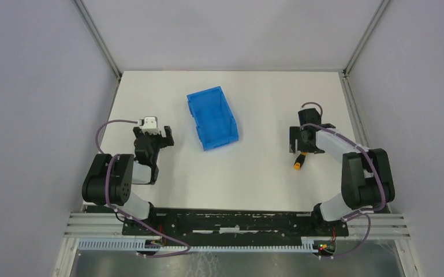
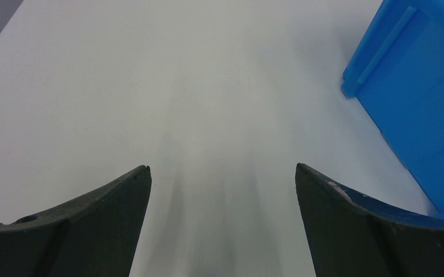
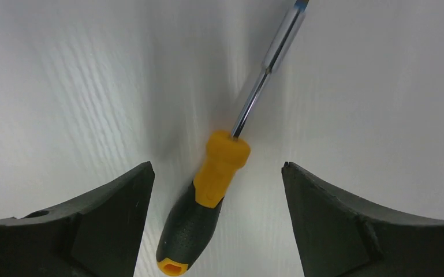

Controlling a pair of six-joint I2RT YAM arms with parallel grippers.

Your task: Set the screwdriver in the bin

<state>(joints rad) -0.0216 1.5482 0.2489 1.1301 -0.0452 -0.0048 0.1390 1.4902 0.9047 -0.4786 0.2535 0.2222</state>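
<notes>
**Right end effector**: fingers apart, holding nothing, poised over the screwdriver. The screwdriver lies flat on the counter, on the right side close to the right arm. Its black butt end points toward the arm bases and its silver shaft runs away beneath the wrist. In the right wrist view the handle sits between the two fingers, nearer the finger on the left of that view, and is canted slightly off the finger axis. Whether the fingertips touch the counter cannot be told.

**Step in hand, as judged:** grasping the handle.
- Centre the opening on the handle so both fingers meet it together; one-sided contact is likely to roll or spin the tool.
- Close on the thick black-and-orange section, not the thin shaft, which offers little purchase.
- Come low enough to take the handle at its widest, since a round handle pinched high may squirt out.
- Lift straight up before any traverse.

**Left end effector**: fingers apart, holding nothing, over bare counter just left of the bin. It plays no visible part in the grasp.

**The bin:** blue, open-topped, at mid-counter and set at an angle, well apart from the screwdriver. Nothing is seen inside. The carry runs leftward and away, and release is best made over the bin's middle, clear of the rim.
</notes>
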